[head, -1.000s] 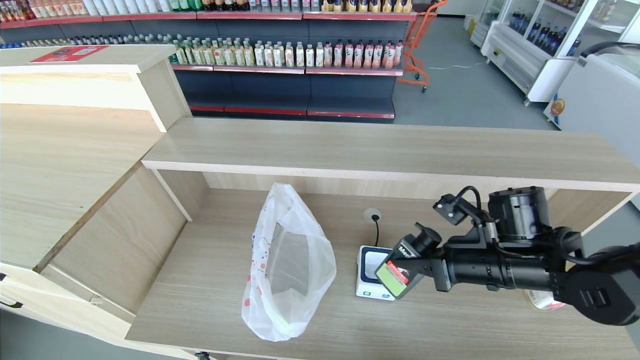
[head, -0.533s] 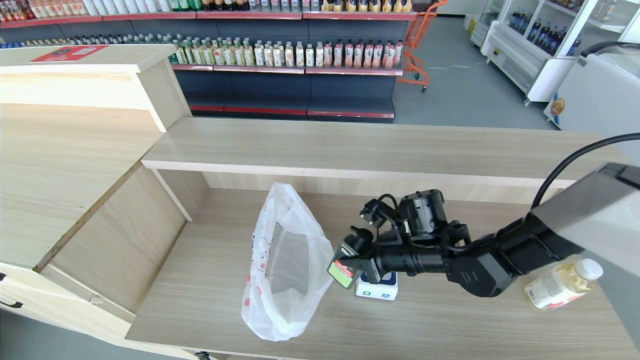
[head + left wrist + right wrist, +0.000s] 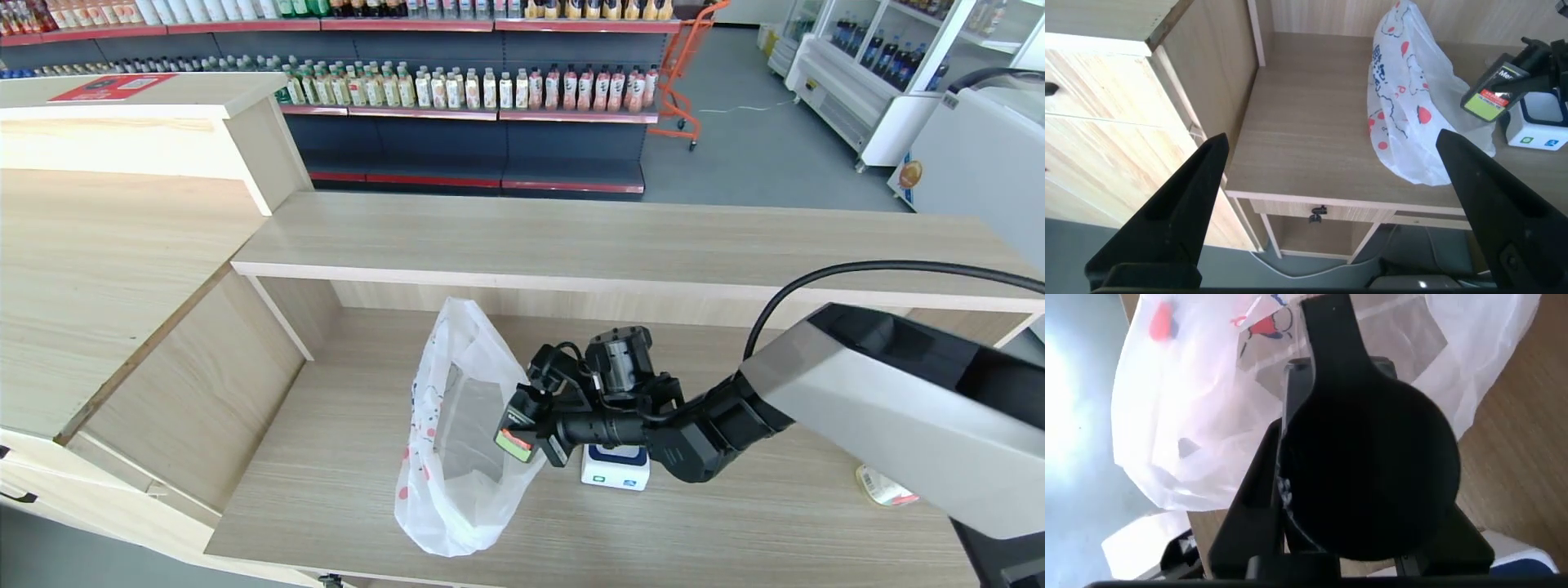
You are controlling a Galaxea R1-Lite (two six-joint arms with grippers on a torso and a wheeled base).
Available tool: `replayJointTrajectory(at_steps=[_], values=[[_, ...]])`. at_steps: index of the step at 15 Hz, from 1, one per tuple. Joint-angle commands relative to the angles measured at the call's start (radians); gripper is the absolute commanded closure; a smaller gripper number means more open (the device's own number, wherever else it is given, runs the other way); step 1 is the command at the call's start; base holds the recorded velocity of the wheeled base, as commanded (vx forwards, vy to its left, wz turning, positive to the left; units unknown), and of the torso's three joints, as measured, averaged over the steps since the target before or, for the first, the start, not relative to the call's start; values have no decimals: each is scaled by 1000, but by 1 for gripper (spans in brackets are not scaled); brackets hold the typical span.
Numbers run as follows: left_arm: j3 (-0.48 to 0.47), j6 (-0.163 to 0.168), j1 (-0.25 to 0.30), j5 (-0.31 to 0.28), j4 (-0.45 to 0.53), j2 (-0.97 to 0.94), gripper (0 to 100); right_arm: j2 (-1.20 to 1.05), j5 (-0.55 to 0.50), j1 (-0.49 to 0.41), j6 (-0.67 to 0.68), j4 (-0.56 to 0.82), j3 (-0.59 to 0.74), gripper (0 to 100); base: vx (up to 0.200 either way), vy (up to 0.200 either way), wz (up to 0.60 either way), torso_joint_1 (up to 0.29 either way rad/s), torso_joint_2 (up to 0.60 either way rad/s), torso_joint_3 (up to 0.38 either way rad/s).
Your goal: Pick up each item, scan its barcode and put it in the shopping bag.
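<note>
My right gripper (image 3: pixel 519 431) is shut on a small black can (image 3: pixel 514 437) with a green and red label. It holds the can at the right edge of the shopping bag's mouth. The white, red-spotted shopping bag (image 3: pixel 461 441) stands open on the lower counter. From the left wrist, the can (image 3: pixel 1493 86) hangs beside the bag (image 3: pixel 1404 106). The can's dark round end (image 3: pixel 1372 474) looms over the bag (image 3: pixel 1192 400) in the right wrist view. My left gripper (image 3: pixel 1333 140) is open, off the counter's front left corner and holding nothing.
A white and blue barcode scanner (image 3: pixel 616 472) sits just right of the bag, under my right arm. A pale bottle (image 3: pixel 882 490) lies at the counter's right end, mostly hidden by the arm. A raised shelf (image 3: pixel 637 245) runs behind the lower counter.
My right arm has swung left with the can, from above the scanner to the bag's opening. The bottle, uncovered half a second ago, is mostly hidden again.
</note>
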Motion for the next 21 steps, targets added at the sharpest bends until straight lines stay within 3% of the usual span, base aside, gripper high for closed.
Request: replayJointTrajectory(at_steps=[1, 9, 10, 15, 21], values=[[0, 0, 0, 2, 0, 0, 0, 62, -2, 22, 1, 6, -84, 100, 0, 0, 0, 0, 0, 0], [0, 0, 0, 0, 0, 0, 0, 136, -42, 27, -143, 0, -77, 100, 0, 0, 0, 0, 0, 0], [0, 0, 0, 0, 0, 0, 0, 134, -47, 24, -154, 0, -78, 0, 0, 0, 0, 0, 0, 0], [0, 0, 0, 2, 0, 0, 0, 98, -42, 22, -78, 3, -74, 0, 0, 0, 0, 0, 0, 0], [0, 0, 0, 0, 0, 0, 0, -33, -50, 21, 405, 66, -74, 0, 0, 0, 0, 0, 0, 0]])
